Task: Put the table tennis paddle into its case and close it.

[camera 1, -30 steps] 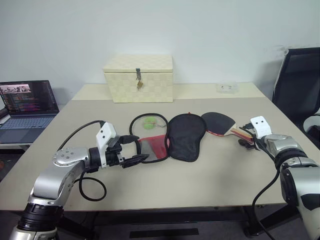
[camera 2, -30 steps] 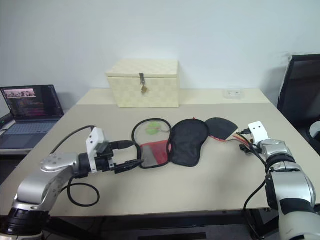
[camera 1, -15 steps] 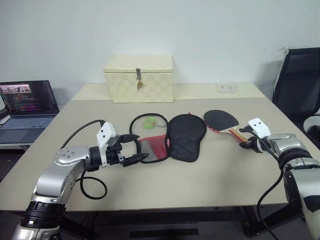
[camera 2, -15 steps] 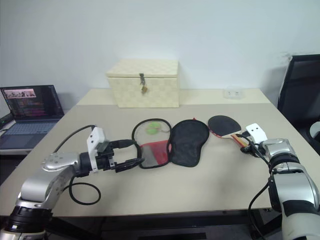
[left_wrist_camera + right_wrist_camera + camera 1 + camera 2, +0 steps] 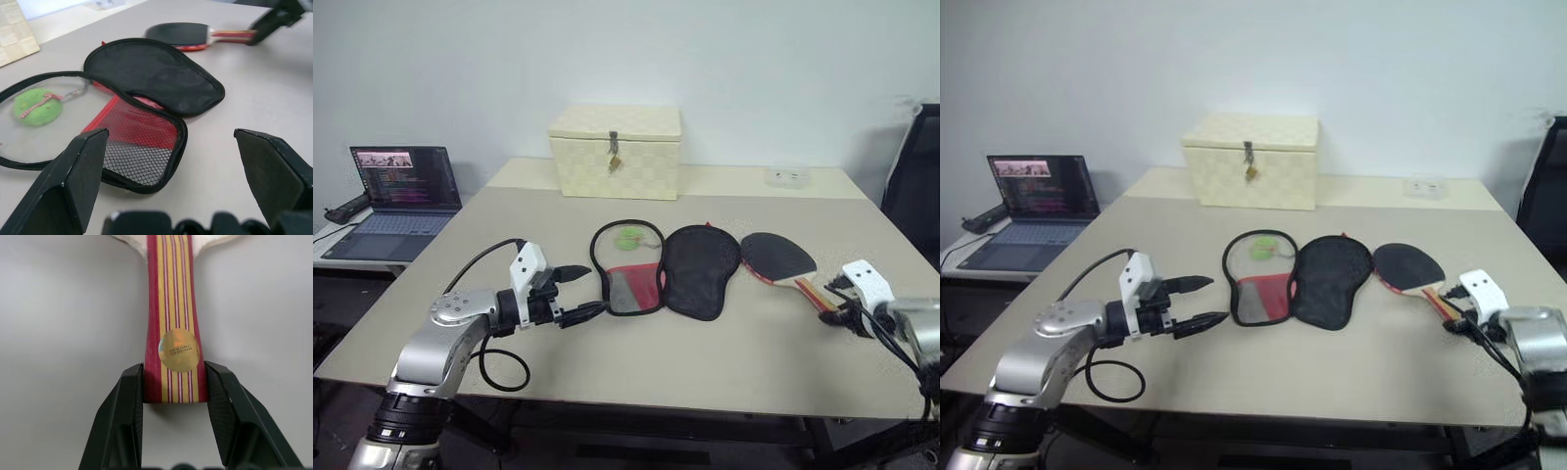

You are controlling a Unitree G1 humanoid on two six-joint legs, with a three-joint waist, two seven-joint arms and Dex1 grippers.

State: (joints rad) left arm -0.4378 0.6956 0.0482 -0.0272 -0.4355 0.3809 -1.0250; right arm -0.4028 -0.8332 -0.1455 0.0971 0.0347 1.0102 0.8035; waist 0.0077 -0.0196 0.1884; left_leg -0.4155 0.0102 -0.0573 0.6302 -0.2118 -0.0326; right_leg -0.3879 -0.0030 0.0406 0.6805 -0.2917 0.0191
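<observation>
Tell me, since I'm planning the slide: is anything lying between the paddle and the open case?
Nothing visible does. The paddle lies on bare table right beside the case, whose black flap is folded open toward it. The right hand grips the paddle's handle; the left hand waits open near the case.

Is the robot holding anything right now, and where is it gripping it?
The right gripper holds the table tennis paddle by the end of its handle. The left gripper holds nothing.
</observation>
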